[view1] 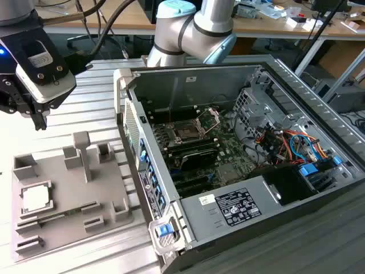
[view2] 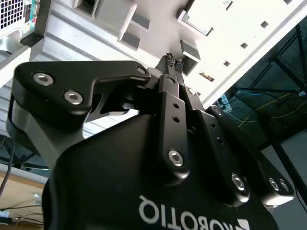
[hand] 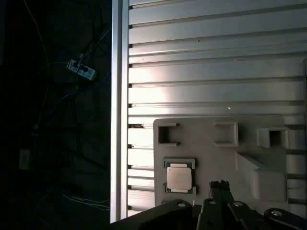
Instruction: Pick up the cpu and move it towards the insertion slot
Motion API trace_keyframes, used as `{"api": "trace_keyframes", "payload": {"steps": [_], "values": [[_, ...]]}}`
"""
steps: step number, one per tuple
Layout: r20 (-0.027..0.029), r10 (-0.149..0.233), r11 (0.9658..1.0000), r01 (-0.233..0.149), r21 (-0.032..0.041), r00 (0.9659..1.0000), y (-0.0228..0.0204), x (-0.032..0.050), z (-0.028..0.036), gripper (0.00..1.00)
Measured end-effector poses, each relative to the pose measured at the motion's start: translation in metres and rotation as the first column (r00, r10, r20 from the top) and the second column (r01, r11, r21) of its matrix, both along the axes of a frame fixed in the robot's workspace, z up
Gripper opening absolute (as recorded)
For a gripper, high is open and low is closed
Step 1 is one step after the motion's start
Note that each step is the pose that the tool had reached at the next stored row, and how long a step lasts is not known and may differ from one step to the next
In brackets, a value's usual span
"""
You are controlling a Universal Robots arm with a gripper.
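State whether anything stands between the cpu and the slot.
Yes. The case's side wall rises between the cpu, which lies in the tray, and the slot on the board inside the case.

The arm (view1: pixel 194 28) bends at the exterior view's top. Its black end effector (view1: pixel 39 119) hangs at that view's left, pointing down, fingertips (view2: pixel 169 61) pressed together on nothing.

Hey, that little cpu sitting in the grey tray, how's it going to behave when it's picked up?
The cpu looks thin, flat and rigid, so probably light and stiff, unlikely to roll. It sits framed in a recess of the grey tray, so pushing sideways would likely jam it; lifting seems safer.
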State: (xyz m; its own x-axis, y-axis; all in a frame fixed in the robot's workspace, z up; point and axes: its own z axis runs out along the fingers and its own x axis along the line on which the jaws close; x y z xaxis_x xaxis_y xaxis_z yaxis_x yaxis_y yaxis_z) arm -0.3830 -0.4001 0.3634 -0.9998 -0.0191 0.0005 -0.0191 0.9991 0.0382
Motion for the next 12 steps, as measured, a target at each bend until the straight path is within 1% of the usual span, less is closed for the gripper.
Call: {"api": "trace_keyframes", "payload": {"steps": [9,12], "values": [[0.0000,0.000,1.0000,0.000,0.0000,1.0000,0.0000,-0.0012,-0.0008,0.11],[0.0000,0.000,1.0000,0.000,0.0000,1.0000,0.0000,-0.0016,-0.0020,0.11]]}}
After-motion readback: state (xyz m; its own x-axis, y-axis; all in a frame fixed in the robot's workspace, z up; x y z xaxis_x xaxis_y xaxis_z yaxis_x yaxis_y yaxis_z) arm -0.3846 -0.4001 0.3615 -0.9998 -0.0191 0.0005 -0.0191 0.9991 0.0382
